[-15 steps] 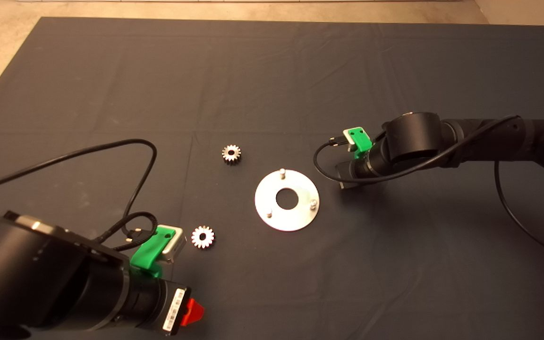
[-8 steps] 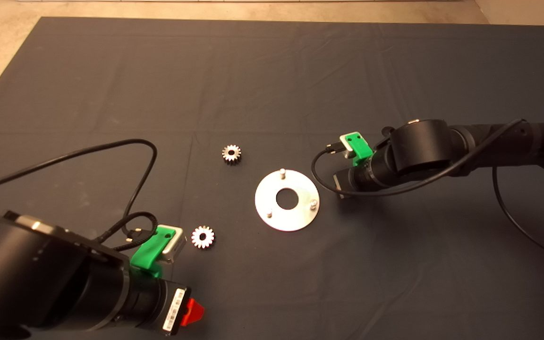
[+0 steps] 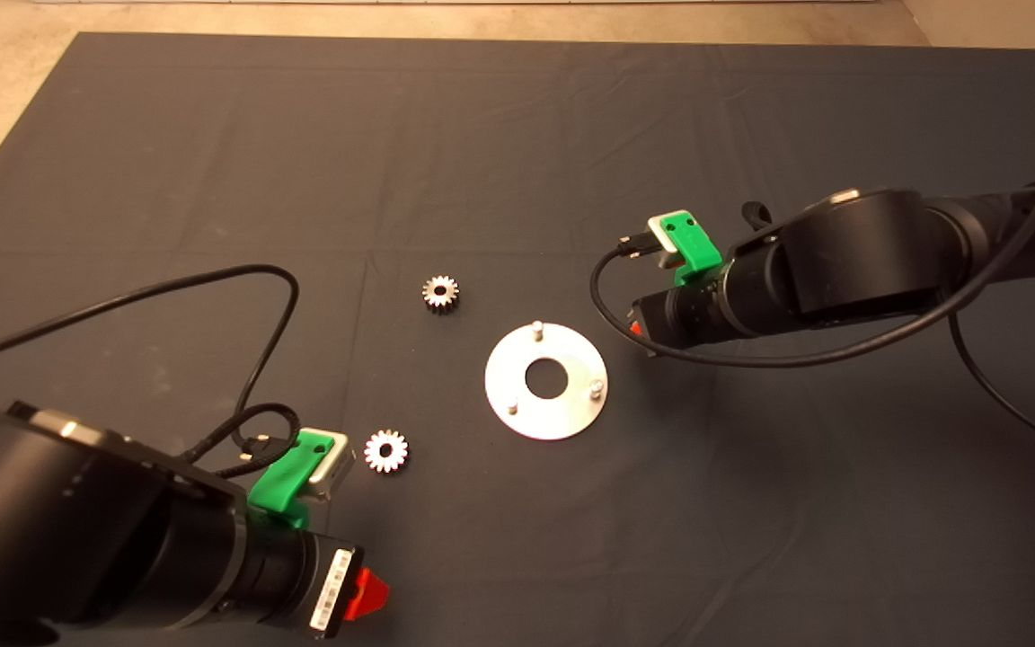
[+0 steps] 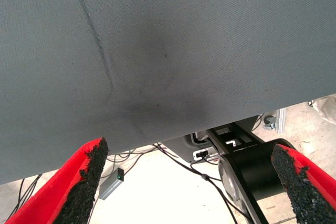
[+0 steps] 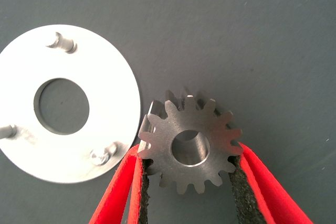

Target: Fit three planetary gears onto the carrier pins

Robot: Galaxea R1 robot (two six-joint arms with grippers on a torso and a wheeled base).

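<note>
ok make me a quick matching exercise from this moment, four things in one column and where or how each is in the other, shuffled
Things:
1. held gear
2. disc
3. left gripper
4. brightest loose gear

States:
A. open, parked at the mat's lower left
B. flat on the mat by the left arm
C. clamped between the right gripper's fingers
D. three bare pins, none with a gear

Pairs: 1-C, 2-D, 3-A, 4-B

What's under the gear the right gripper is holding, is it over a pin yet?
Not yet. In the right wrist view the gear, clamped in the right gripper, hangs over bare mat beside the disc. All three pins show bare. What lies directly beneath the gear is just mat.
</note>
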